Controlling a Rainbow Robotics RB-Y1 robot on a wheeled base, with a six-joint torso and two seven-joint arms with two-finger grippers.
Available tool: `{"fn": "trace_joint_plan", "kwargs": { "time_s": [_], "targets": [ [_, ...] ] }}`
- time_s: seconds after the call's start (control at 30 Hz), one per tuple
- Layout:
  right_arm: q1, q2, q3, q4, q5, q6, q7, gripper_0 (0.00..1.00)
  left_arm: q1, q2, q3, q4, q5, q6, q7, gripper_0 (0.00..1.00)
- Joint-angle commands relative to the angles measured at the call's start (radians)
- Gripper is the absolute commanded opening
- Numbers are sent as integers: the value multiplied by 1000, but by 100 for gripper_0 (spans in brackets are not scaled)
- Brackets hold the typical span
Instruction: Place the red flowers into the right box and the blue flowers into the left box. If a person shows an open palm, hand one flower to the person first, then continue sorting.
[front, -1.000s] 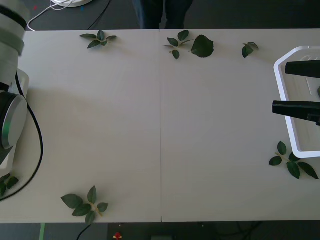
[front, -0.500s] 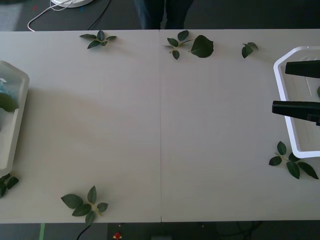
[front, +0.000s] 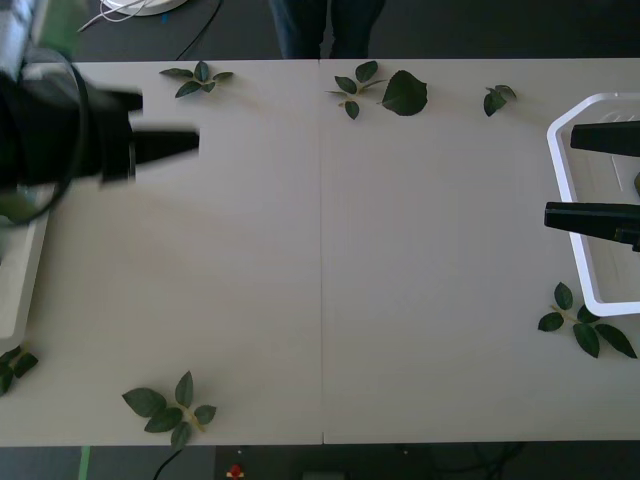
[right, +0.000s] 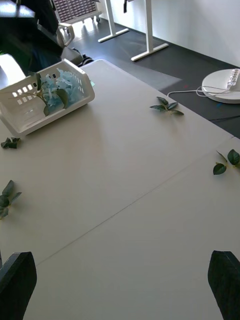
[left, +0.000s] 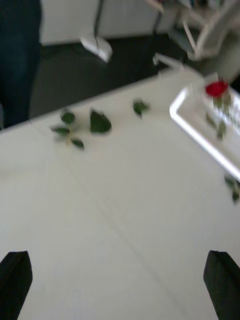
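Showing no readable writing: left box (right: 45, 105), blue flowers (right: 57, 90).

Front view overhead, wrist views low, oblique — all share the table (front: 320, 250).

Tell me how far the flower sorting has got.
Nearly done, it seems: blue flowers lie in the left box, a red flower in the right box. Both claws, left and right, are open and hold nothing. Only leaf sprigs remain on the table.
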Motion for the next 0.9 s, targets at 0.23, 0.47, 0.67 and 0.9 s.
{"fn": "trace_joint_plan", "kwargs": {
  "time_s": [0.23, 0.47, 0.67, 0.9],
  "targets": [
    [12, -39, -19, -5, -11, 2, 19, 100, 103, 110, -16, -21, 111, -7, -277, 100],
    [12, -39, -19, -5, -11, 2, 19, 100, 105, 68, -16, 16, 136, 74, -382, 100],
    [12, -39, -19, -5, -11, 2, 19, 100, 108, 47, -16, 46, 207, 74, -476, 100],
    [12, -39, -19, -5, -11, 2, 19, 100, 108, 47, -16, 46, 207, 74, -476, 100]
  ]
}}
